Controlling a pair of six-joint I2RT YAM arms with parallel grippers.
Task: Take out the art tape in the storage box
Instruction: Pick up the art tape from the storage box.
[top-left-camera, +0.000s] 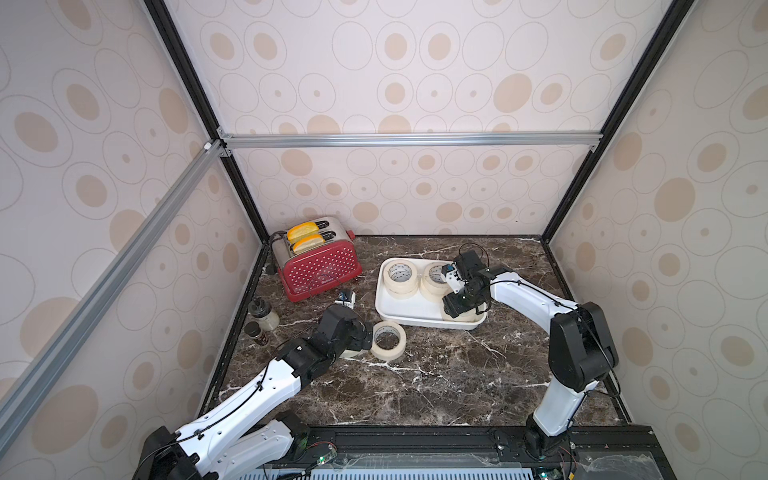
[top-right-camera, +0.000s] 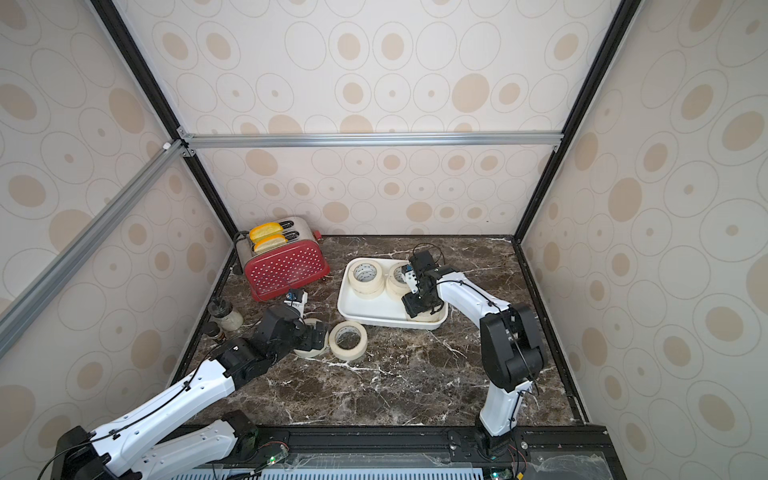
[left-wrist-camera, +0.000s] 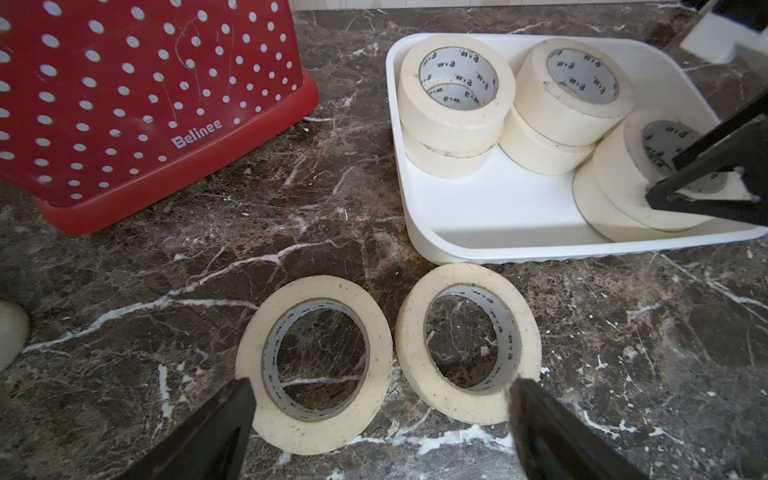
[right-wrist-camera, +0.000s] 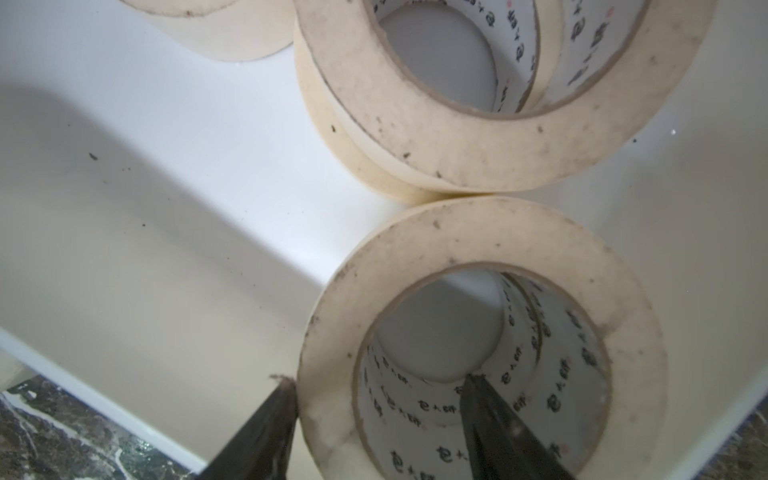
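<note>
Just ahead of the left gripper, jaws wide and empty, two art tape rolls are lying on the marble; in a top view the left arm is covering most of one. Inside the storage box, the right gripper is straddling the wall of a stacked roll, jaws apart; both wrist views are showing the gap.
</note>
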